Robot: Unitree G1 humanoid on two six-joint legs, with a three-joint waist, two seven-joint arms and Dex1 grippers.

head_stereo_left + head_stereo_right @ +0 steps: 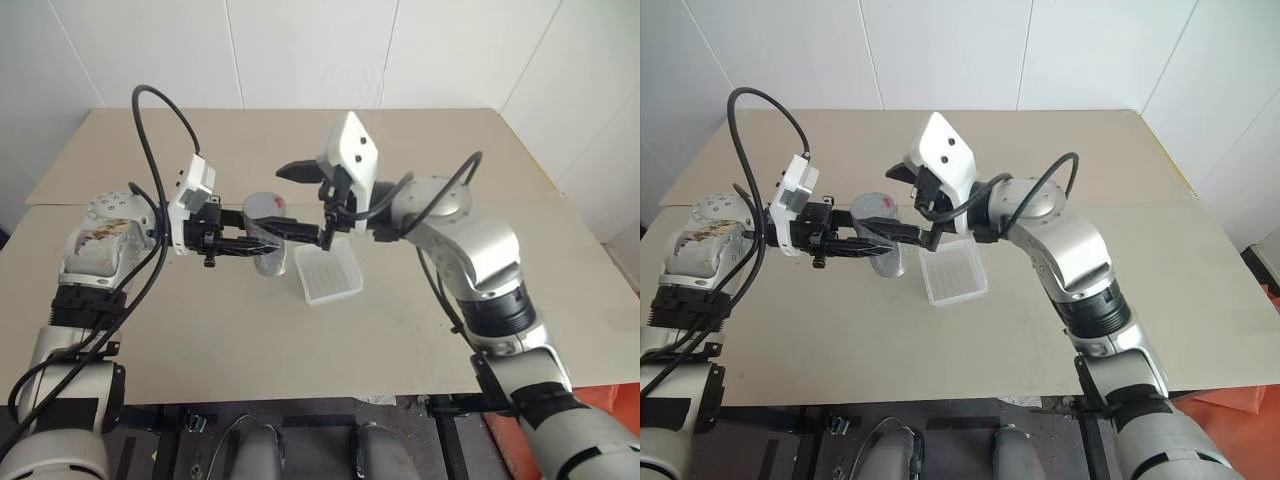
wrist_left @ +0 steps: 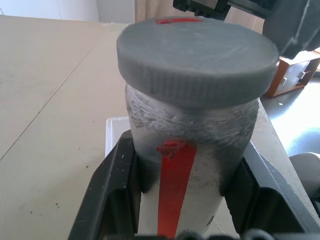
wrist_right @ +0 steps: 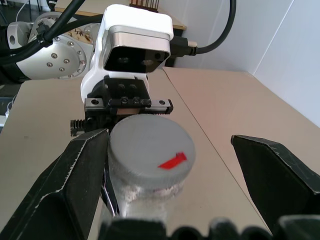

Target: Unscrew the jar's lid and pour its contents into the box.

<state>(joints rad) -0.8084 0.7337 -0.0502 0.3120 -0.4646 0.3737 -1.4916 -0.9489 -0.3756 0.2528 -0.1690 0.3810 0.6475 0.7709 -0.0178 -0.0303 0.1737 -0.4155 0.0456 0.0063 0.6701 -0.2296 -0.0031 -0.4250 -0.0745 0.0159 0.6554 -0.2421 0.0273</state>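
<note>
Left end effector [image 1: 262, 247]: closed on the jar [image 1: 268, 258]; I hold it by the body just below the cap, left of centre in the head view, raised above the tabletop [image 1: 180, 320].
Jar: upright, clear wall scuffed, one red stripe down the side between my two left fingers [image 2: 107, 195].
Lid [image 1: 264, 206]: grey, ribbed edge, seated on the jar with a red mark on top; I judge it not yet unscrewed.
Right end effector [image 3: 167, 165]: spread wide, one finger on each side of the lid; neither finger presses the rim as far as I can see.
Box [image 1: 328, 273]: on the tabletop, just right of the jar and lower in the frame, beneath my right wrist.
Risk 1: if I close off-centre, one finger meets the rim first and pushes the jar sideways in my left grip.
Risk 2: if my left grip is weak, the jar turns with the lid and the thread stays engaged.
Risk 3: if the jar tilts as the lid frees, the contents may fall outside the box.
View difference, left wrist: shows my grip on the jar wall and the stripe; it hides the gap between the right fingers and the lid.
View difference, right wrist: shows that gap and the lid top.
Contents: not discernible through the scuffed wall.
</note>
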